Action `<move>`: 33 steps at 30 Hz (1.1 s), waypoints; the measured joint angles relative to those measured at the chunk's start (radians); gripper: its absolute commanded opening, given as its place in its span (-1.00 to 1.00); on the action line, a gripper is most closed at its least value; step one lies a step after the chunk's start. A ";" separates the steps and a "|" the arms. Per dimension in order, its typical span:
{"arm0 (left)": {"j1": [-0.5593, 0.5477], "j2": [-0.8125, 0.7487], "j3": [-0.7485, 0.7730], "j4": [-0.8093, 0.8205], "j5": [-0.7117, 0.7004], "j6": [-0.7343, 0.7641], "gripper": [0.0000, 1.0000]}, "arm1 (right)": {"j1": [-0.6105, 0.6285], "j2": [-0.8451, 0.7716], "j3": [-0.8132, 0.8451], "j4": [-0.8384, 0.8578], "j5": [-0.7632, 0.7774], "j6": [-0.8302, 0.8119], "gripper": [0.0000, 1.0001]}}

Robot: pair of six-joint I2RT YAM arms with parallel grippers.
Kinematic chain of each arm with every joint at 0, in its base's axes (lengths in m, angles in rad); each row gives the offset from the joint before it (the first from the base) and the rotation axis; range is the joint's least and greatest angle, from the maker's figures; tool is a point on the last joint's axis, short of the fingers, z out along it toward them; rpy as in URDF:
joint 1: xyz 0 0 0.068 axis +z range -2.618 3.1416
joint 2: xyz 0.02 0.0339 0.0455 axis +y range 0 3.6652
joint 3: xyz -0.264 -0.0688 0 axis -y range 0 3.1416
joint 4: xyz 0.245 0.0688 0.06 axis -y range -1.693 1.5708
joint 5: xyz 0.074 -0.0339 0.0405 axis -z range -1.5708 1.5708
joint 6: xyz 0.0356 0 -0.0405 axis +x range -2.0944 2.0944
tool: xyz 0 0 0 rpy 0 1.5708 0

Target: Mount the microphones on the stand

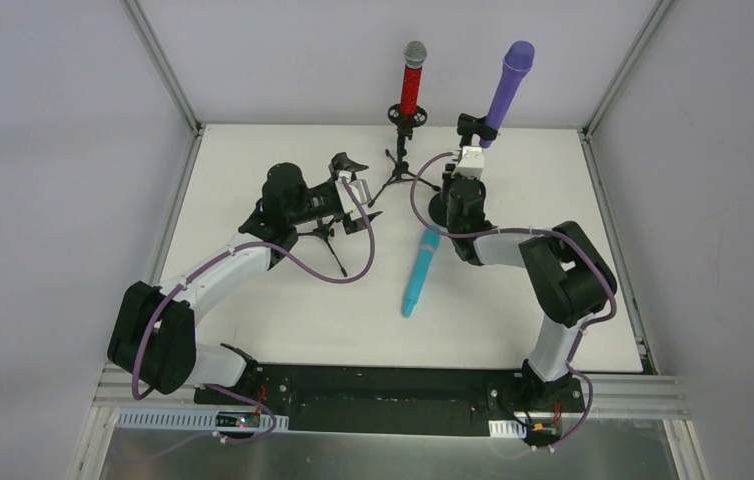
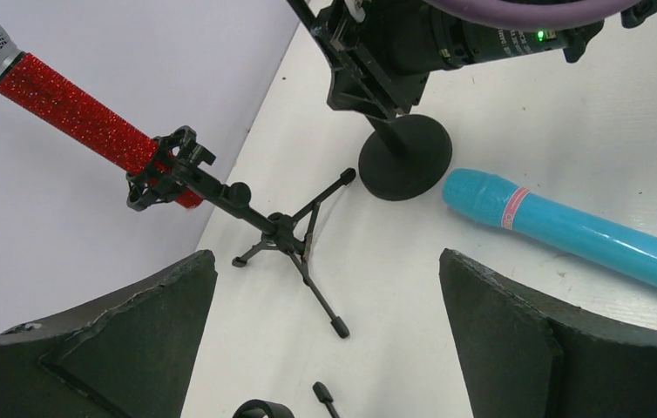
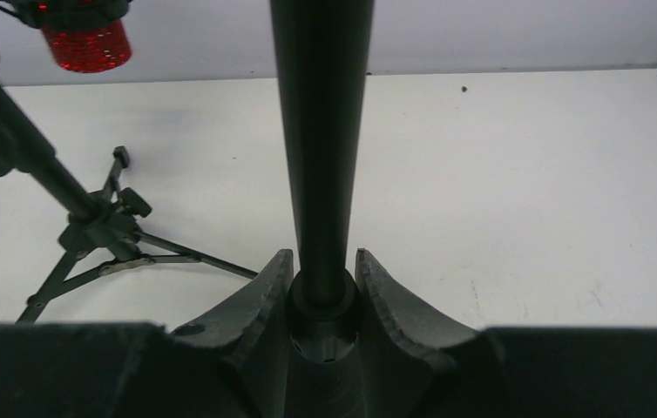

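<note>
Black pole (image 3: 321,131) is clenched low down in the right gripper (image 3: 323,272), a pad on each side. The pole rises from a round base (image 2: 405,157) on the white table (image 1: 513,330). At its top, the purple microphone (image 1: 509,82) sits in a clip, tilted. The left gripper (image 2: 325,279) hangs released, jaws wide, above the table. Beyond it the red microphone (image 2: 72,100) is held in the clip of a tripod stand (image 2: 286,231). The cyan microphone (image 1: 419,272) lies flat on the table between the arms, near the round base.
</note>
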 measured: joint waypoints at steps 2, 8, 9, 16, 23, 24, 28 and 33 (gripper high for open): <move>0.000 0.000 0.000 0.000 0.000 0.000 0.98 | -0.014 -0.009 -0.013 0.002 0.011 0.000 -1.00; 0.000 0.000 0.000 0.000 0.000 0.000 0.98 | -0.054 -0.046 -0.056 0.002 0.040 0.004 -1.00; 0.000 0.000 0.000 0.000 0.000 0.000 0.98 | -0.061 -0.053 -0.065 0.002 0.045 0.004 -1.00; 0.000 0.000 0.000 0.000 0.000 0.000 0.98 | -0.103 -0.084 -0.097 -0.005 0.092 0.007 -1.00; 0.000 0.000 0.000 0.000 0.001 0.000 0.98 | -0.116 -0.096 -0.098 -0.033 0.126 0.026 -0.45; 0.000 0.000 0.000 0.000 0.002 0.000 0.98 | -0.116 -0.098 -0.098 -0.040 0.126 0.031 -0.22; 0.000 0.000 0.000 0.000 0.008 0.000 0.98 | -0.116 -0.117 -0.108 -0.059 0.124 0.058 0.53; 0.000 0.000 0.000 0.002 0.019 -0.003 0.98 | -0.115 -0.171 -0.155 -0.074 0.119 0.091 0.98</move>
